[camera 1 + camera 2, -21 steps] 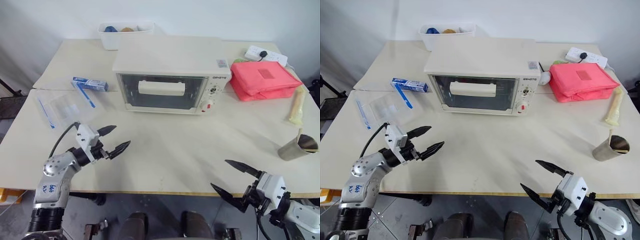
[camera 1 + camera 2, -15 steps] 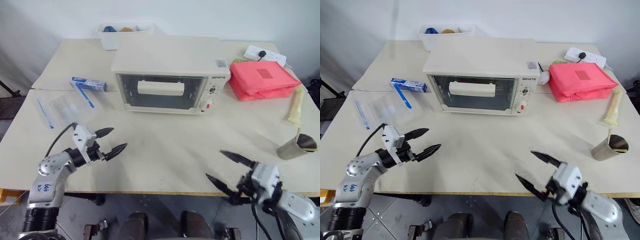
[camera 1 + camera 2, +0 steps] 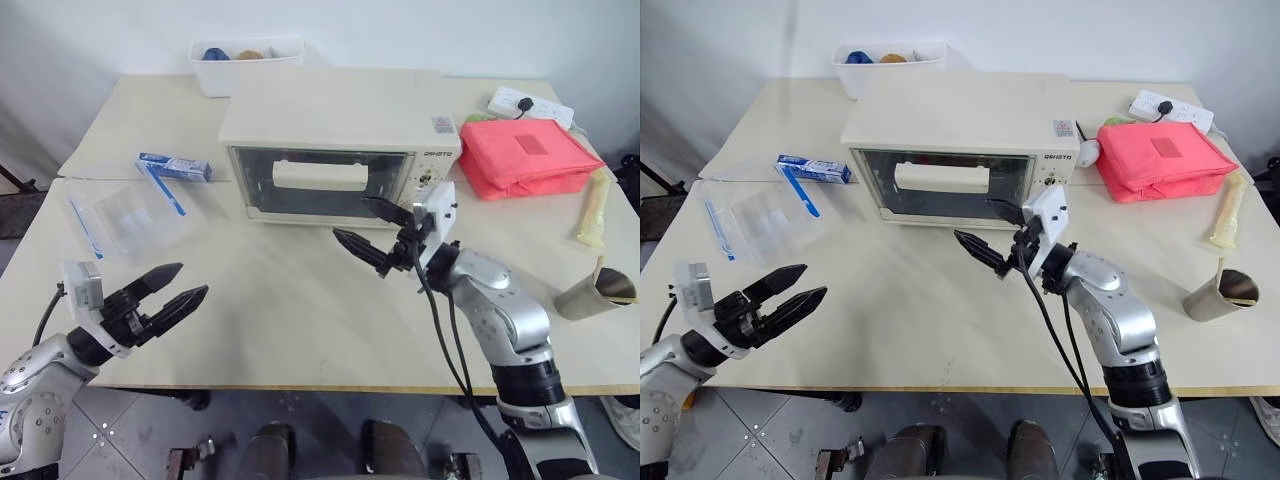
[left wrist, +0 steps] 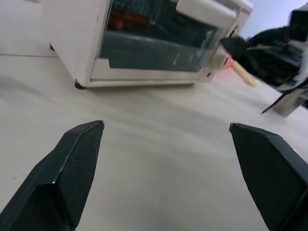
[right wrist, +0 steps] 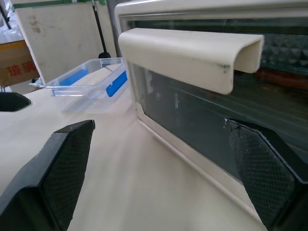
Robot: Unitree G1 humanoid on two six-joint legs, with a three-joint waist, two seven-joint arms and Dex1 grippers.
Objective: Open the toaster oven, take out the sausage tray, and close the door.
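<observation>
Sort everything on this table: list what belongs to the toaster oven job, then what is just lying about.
For the job:
- toaster oven
- door, shut, with bar handle
- sausage tray, inside behind the glass
- right tool, open near the door

Lying about:
- white bin
- pink bag
- power strip
- metal cup
- clear plastic box
- blue carton

Two cream tabletops against a plain white wall.
I see the front cream table (image 3: 300, 330) butted against the rear cream table (image 3: 150, 115), grey tiled floor (image 3: 770, 440) below, even light throughout.
</observation>
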